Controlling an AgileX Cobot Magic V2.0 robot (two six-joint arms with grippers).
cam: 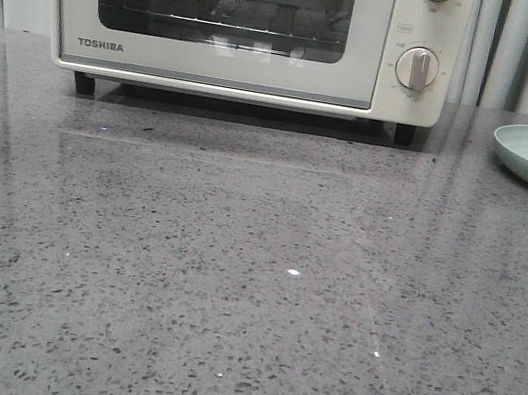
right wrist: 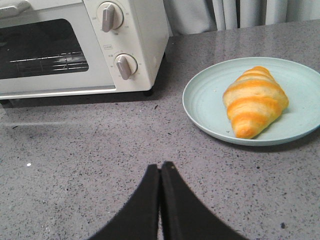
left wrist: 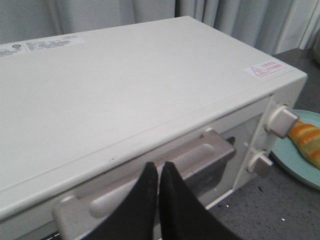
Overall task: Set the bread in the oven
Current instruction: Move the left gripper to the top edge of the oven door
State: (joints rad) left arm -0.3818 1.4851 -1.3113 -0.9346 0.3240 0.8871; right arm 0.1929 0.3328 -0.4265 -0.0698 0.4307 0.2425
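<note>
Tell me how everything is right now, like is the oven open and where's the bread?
oven: door closed, rack inside bare.
oven handle: untouched, left hand just above it.
bread: whole, lying on the plate, outside the oven.
plate: flat on the counter, right of the oven.
left hand: closed, holding nothing.
right hand: closed, holding nothing, over the counter.

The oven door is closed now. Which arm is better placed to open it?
Probably the left. Its gripper, shut, is just above the oven door handle. The right gripper, also shut, is over the countertop near the plate with the bread.
</note>
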